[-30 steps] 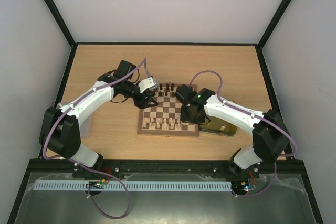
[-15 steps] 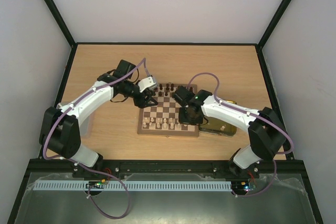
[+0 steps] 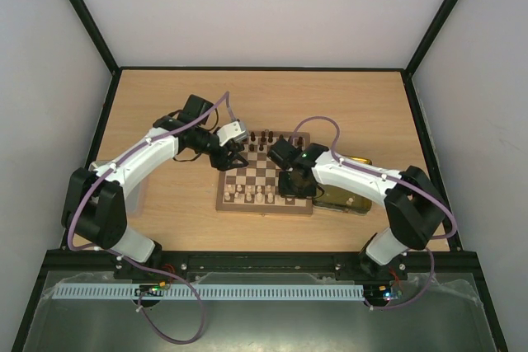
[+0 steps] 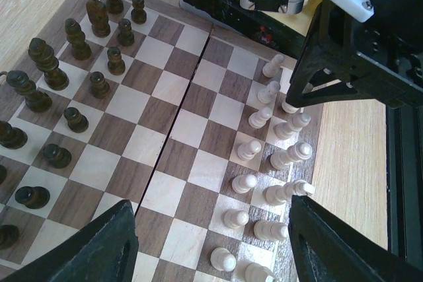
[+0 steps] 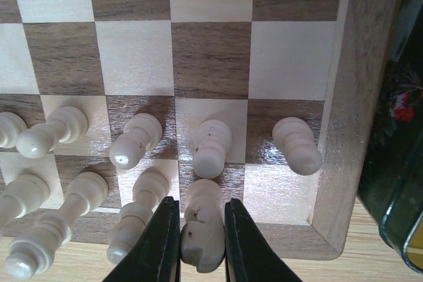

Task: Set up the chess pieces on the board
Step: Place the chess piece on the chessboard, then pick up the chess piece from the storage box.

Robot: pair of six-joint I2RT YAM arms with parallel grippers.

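Step in hand, by judgement: seating a back-row piece at the near edge of the square wooden chessboard with dark brown and cream checks [image 3: 264, 208]. Right gripper [image 5: 197, 206] clamped on a pale cream turned wooden piece [image 5: 200, 232], held upright over the near row, second square from the right corner, directly behind a cream pawn [image 5: 211, 146]. Contact between base and square: not determinable from the wrist view. Vacant corner square [image 5: 274, 193] immediately to the right. Black-and-gold tin [image 3: 342, 195] just beside the right edge of the board. Left gripper [image 4: 211, 203] hovering above the far left part of the board, jaws wide apart, holding nothing. Dark brown pieces [image 4: 76, 39] standing in two rows along the far side. Other cream pieces [image 4: 250, 148] filling most of two rows along the near side. Next move, as judged: lower straight down until seated, part the jaws only slightly, then lift vertically clear of the row. Afterwards, fetch a piece for the vacant corner. Risk to watch: toppling the neighbouring cream piece on the left [image 5: 147, 193], standing close beside the finger on that side.
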